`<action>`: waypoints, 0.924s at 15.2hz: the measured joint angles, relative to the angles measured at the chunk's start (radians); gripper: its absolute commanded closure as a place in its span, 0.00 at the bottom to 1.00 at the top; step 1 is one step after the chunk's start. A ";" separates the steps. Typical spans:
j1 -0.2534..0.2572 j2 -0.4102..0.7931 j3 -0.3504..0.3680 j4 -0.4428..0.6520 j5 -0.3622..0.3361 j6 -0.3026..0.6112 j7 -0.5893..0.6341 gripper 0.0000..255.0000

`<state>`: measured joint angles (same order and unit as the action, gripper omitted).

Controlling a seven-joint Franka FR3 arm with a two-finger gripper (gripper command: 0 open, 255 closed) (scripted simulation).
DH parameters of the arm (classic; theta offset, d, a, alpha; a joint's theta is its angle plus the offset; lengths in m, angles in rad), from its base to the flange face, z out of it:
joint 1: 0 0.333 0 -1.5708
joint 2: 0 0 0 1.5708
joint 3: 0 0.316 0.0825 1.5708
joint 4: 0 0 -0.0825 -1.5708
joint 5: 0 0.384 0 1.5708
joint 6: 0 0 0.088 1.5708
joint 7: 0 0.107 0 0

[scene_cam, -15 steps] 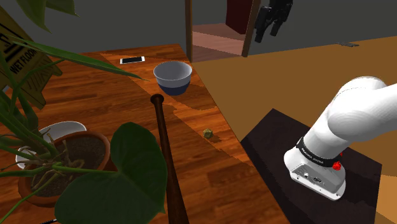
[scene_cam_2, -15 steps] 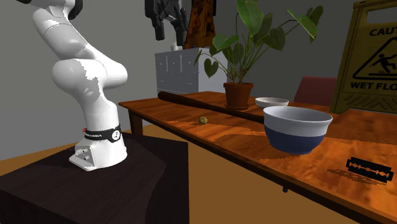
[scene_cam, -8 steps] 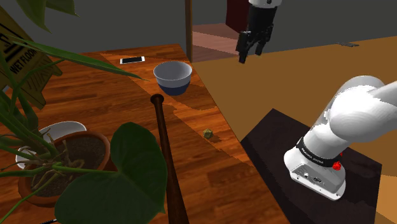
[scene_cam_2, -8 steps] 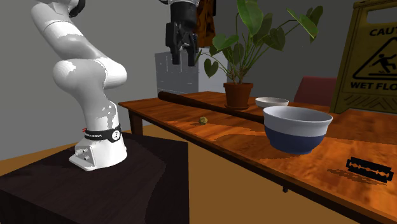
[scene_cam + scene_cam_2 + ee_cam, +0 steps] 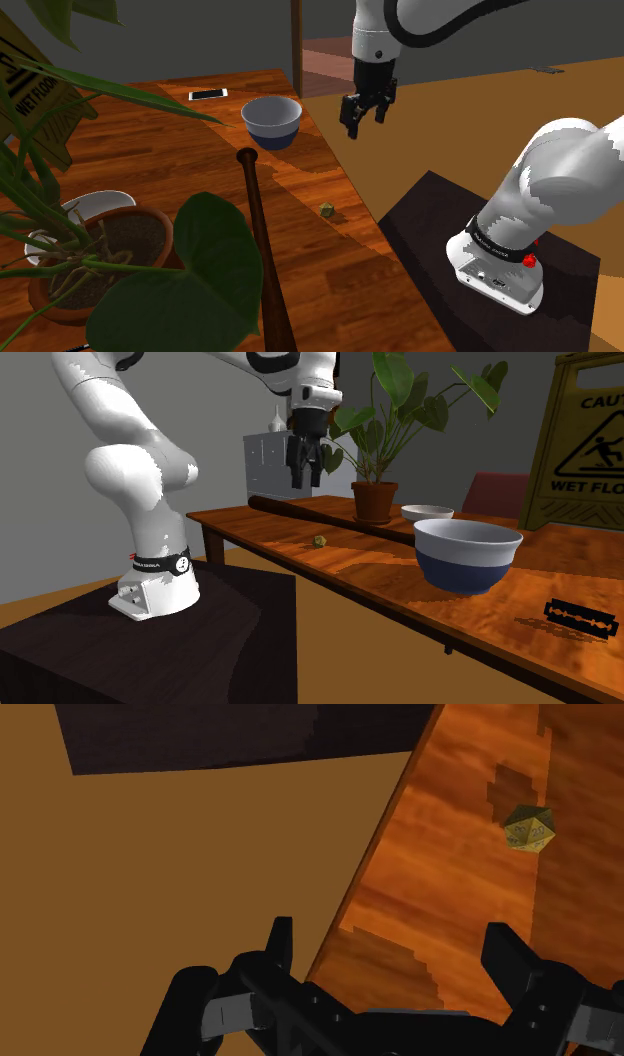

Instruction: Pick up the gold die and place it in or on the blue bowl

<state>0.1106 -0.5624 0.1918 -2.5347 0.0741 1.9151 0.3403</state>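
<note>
In the shoulder view the bat [image 5: 262, 250] lies on the wooden surface [image 5: 190, 150]. The bowl [image 5: 272, 122] stands at 12 o'clock from it. The gold die [image 5: 326, 209] lies near the surface's edge, at 5 o'clock from the bowl and apart from it. The fingers [image 5: 348, 120] hang wide apart and empty, at 1 o'clock from the die.

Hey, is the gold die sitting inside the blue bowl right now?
No, the gold die lies on the bare wooden table, well apart from the blue bowl.
</note>
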 measured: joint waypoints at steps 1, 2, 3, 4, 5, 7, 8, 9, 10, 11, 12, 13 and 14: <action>0.008 0.029 0.018 -0.002 0.009 0.022 0.020 0.00; 0.015 0.063 0.038 -0.002 0.018 0.048 0.041 0.00; 0.025 0.089 0.058 -0.002 0.028 0.067 0.065 0.00; 0.030 0.116 0.073 0.002 0.033 0.082 0.082 0.00; 0.036 0.150 0.090 0.007 0.039 0.102 0.102 0.00; 0.046 0.217 0.120 0.017 0.045 0.143 0.138 0.00; 0.050 0.246 0.133 0.020 0.047 0.161 0.154 0.00; 0.057 0.274 0.149 0.025 0.051 0.175 0.175 0.00; 0.064 0.302 0.163 0.028 0.053 0.192 0.194 0.00; 0.067 0.341 0.177 0.039 0.050 0.212 0.214 0.00; 0.068 0.383 0.187 0.060 0.043 0.224 0.232 0.00; 0.073 0.421 0.200 0.077 0.038 0.237 0.253 0.00; 0.078 0.439 0.208 0.082 0.037 0.244 0.267 0.00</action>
<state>0.1883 -0.1238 0.3994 -2.4524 0.1115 2.1588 0.6070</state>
